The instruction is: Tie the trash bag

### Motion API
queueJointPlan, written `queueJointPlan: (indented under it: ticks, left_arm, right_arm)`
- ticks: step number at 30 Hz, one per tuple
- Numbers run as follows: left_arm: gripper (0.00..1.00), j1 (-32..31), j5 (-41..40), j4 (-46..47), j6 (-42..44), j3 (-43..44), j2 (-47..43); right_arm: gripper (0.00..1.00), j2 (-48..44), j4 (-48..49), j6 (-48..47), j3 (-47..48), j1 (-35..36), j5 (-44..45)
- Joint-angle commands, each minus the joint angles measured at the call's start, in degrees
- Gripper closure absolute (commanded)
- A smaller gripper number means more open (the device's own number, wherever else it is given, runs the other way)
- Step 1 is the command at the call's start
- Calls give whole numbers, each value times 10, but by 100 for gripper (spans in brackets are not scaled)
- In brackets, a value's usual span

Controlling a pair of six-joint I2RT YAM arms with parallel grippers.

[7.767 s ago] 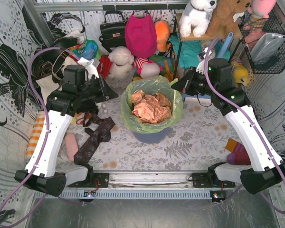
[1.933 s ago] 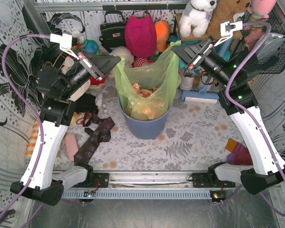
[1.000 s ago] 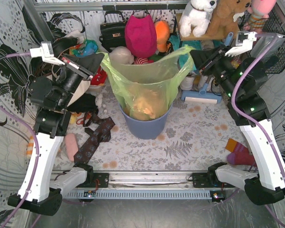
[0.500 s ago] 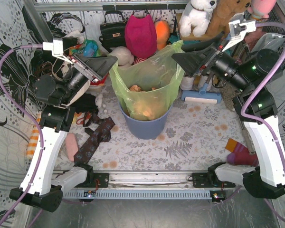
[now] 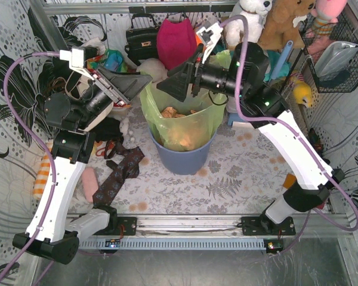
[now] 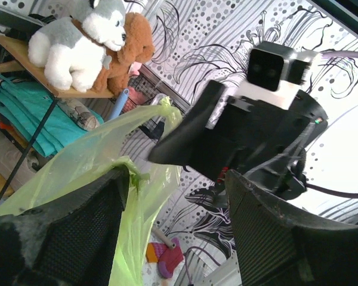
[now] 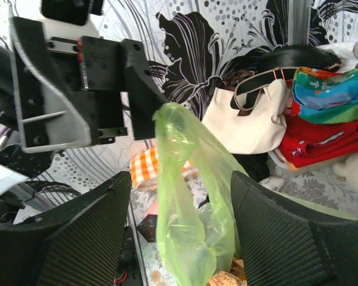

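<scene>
The light-green trash bag [image 5: 185, 122] stands in the blue-grey bin [image 5: 182, 161], with crumpled pinkish-brown paper [image 5: 176, 112] inside. Both grippers hover above its left rim. My left gripper [image 5: 144, 80] is open; in the left wrist view the bag [image 6: 89, 161] brushes its left finger [image 6: 65, 232], and nothing is clamped. My right gripper [image 5: 164, 85] has reached across the bag and faces the left one. It is open, and an upright corner of the bag [image 7: 188, 226] stands loose between its fingers [image 7: 71, 238].
Stuffed toys, handbags and clothes crowd the back wall [image 5: 176, 42]. A patterned tie [image 5: 116, 173] and a pink roll [image 5: 89, 182] lie left of the bin. A red sock [image 5: 301, 190] lies at the right. A wire basket [image 5: 337, 56] hangs on the right wall.
Both grippers have opened and let go of the bag's corners, so the stretched mouth has slackened. The right arm has swung left across the bag to the left corner.
</scene>
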Motion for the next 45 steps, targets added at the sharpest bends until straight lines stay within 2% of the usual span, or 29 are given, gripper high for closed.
queueJointPlan:
  ticks: [1,9,15,19,24,26,30,33,38,45]
  left_arm:
    - [25,3,23,24,-5,6,-8]
    - [20,2,47,34,-8,8,-5]
    - [18,3,61,32,-7,18,-4]
    - [16,3,69,31,-4,21,-7]
    - [16,3,62,-16,30,35,-11]
    - [16,2,50,-64,64,54,-13]
    - [15,3,-12,-176,164,105,-27]
    - [15,3,-65,-206,214,118,-49]
    - [14,3,-91,-166,230,86,-70]
    - [16,2,-21,-79,227,28,-58]
  right_arm:
    - [32,1,27,2,1,5,19]
    - [31,31,97,51,-26,14,-31]
    - [42,47,107,66,-31,18,-32]
    - [46,51,113,68,-32,19,-34]
    - [77,52,110,66,-34,19,-28]
    - [82,48,109,64,-37,19,-24]
    - [83,35,109,59,-48,19,-11]
    - [84,27,108,55,-52,19,-4]
    - [86,24,106,51,-42,19,0]
    - [88,21,106,54,-11,19,-6]
